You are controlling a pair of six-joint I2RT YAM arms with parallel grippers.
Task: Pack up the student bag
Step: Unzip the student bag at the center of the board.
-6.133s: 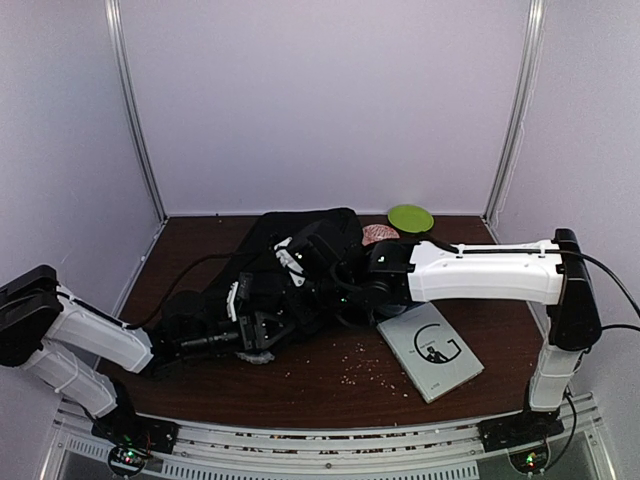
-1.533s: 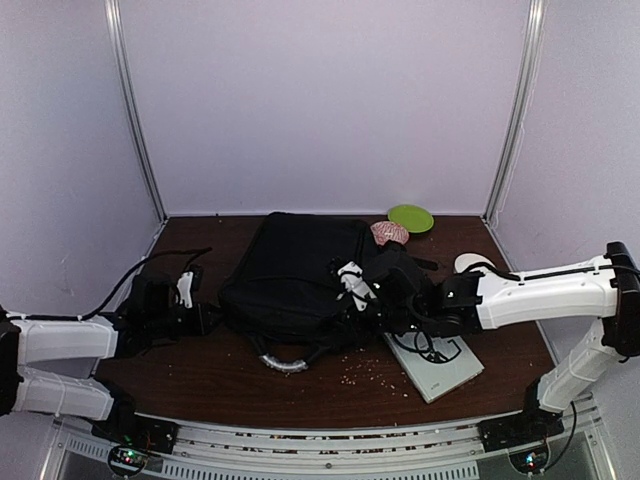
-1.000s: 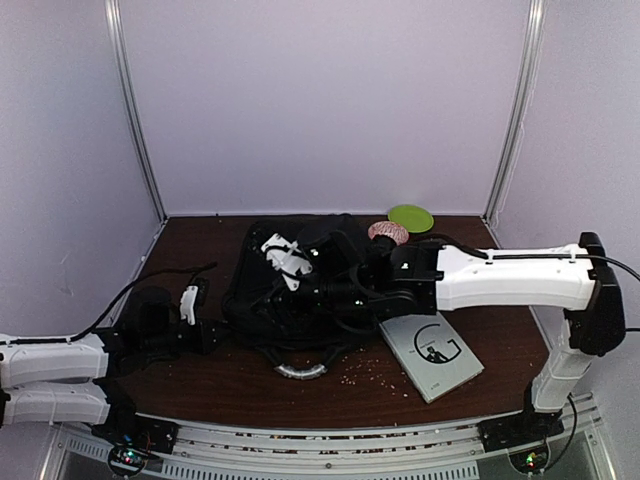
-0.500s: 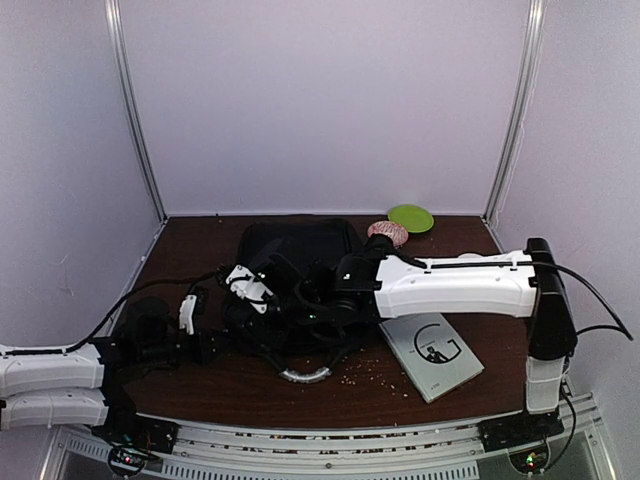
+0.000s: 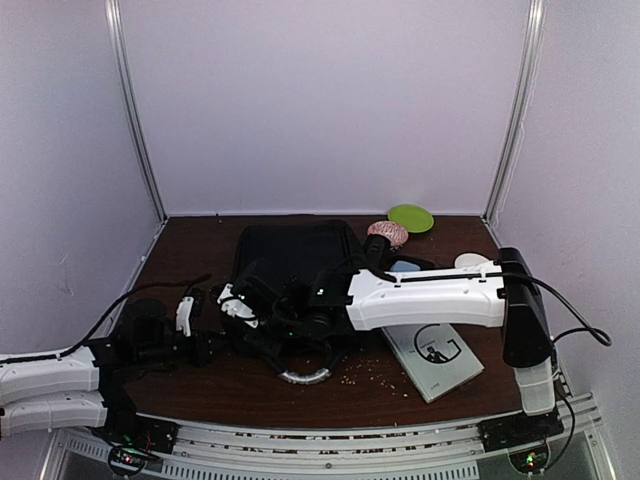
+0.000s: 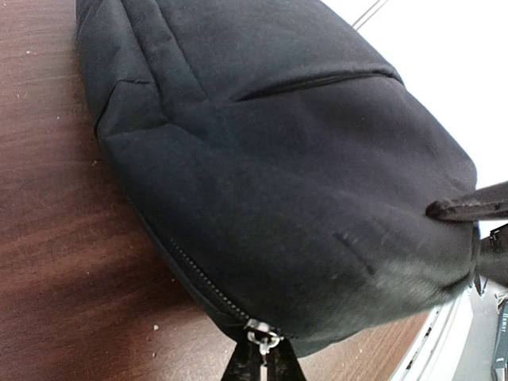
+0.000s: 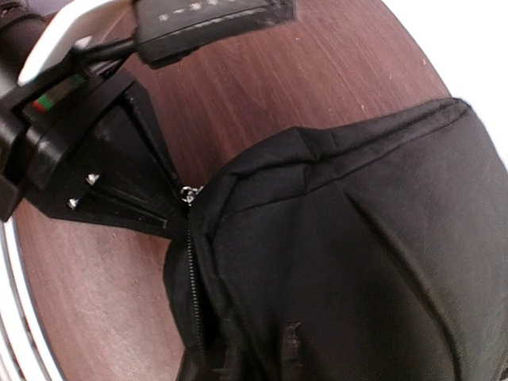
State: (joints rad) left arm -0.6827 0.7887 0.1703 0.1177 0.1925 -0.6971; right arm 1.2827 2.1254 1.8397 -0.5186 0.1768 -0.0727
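The student bag (image 5: pixel 290 262), large, black and soft, lies mid-table with its silvery handle (image 5: pixel 305 376) toward the near edge. My left gripper (image 5: pixel 213 345) reaches in low from the left and is shut on the metal zipper pull (image 6: pixel 264 336) at the bag's near-left corner. The right arm stretches across the bag, and my right gripper (image 5: pixel 252 305) is closed on the fabric just to the right of that corner. One of its fingers (image 6: pixel 467 209) presses into the cloth. The right wrist view shows the zipper (image 7: pixel 193 270) running down from the pull (image 7: pixel 188 193), with the left gripper (image 7: pixel 171 202) beside it.
A grey book (image 5: pixel 433 357) marked with a large G lies to the right of the bag. At the back right are a green plate (image 5: pixel 411 217) and a pinkish round object (image 5: pixel 386 232). Crumbs (image 5: pixel 365 372) are scattered near the handle. White walls surround the table.
The right arm swung left across the bag and its gripper closed on the fabric near the zipper corner. The left gripper kept its hold on the pull.
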